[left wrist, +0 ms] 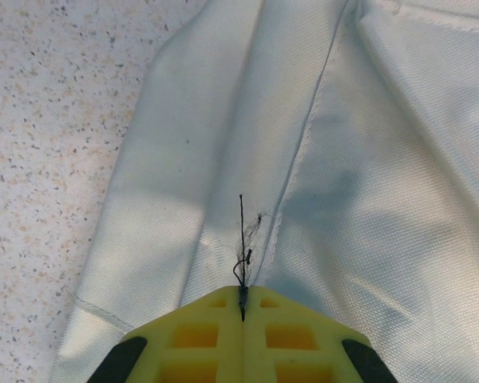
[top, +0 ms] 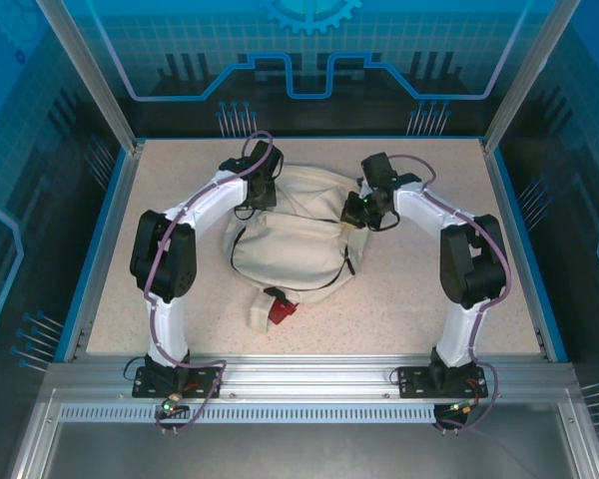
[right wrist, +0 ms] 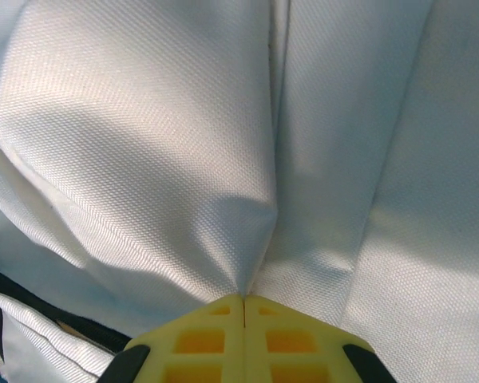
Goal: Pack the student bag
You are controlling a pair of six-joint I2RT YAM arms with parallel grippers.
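Reaching in from the near edge of the worktop on both sides and arching toward the middle. Showing a small red piece a little farther in, sticking out at the near end of the bag. Lying crumpled about the worktop's middle, somewhat nearer the far edge, with a black strap trailing along the cream cloth. Pinching a fold at the bag's far left with the left gripper, yellow fingers pressing fully together on the fabric just beside a seam, a frayed black thread sticking up from the closed tips, and speckled worktop lying bare to the left of the cloth. Pinching another fold at the bag's far right with the right gripper, closing just as tightly, with the cloth gathering into creases at the tips and a dark edge crossing the lower left corner of the right wrist view.
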